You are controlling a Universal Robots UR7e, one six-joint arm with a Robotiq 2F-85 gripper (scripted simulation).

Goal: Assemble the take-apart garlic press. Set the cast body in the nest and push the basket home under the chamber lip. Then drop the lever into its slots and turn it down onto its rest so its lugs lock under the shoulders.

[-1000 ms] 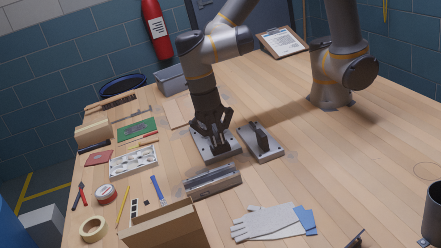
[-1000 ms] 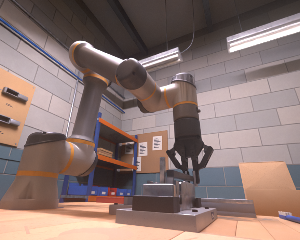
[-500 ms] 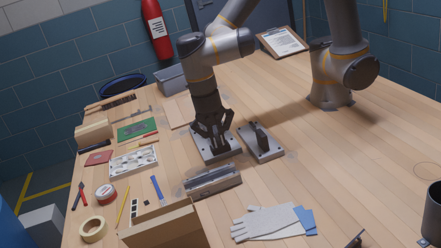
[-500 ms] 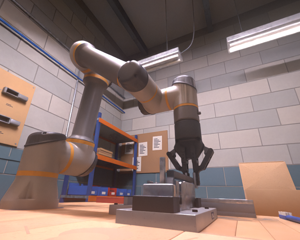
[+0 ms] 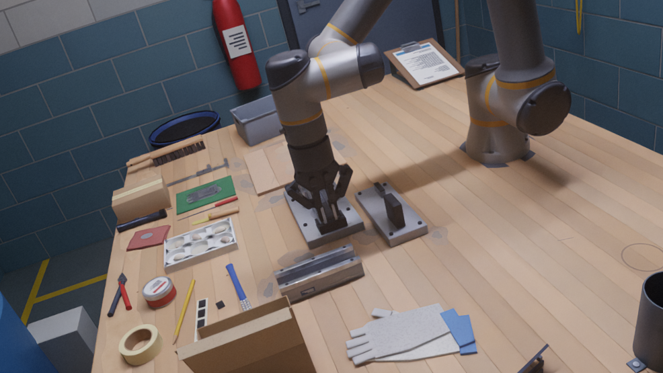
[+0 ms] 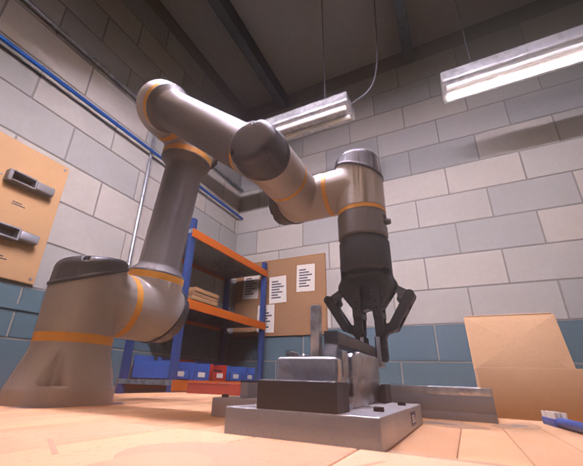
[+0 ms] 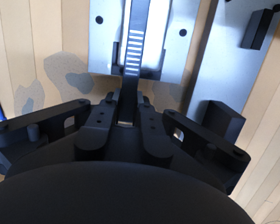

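Observation:
The dark lever point(image 7: 131, 57) lies lengthwise over the bright cast body point(image 6: 309, 368), which sits in the dark nest on the grey fixture plate point(image 5: 323, 218). I hold the lever's near end in my closed gripper point(image 7: 126, 113), directly above the plate's front edge. From the second side camera the lever point(image 6: 349, 343) slopes slightly down toward my fingers point(image 6: 373, 346), just above the body's top. Its ribbed grip faces up. The basket is hidden from me.
Behind the work stand a grey bin point(image 5: 255, 119) and a thin board point(image 5: 266, 170). A second grey plate with dark blocks point(image 5: 391, 213) lies just right, a steel channel block point(image 5: 318, 271) in front, gloves point(image 5: 405, 332) nearer, and small tools to the left.

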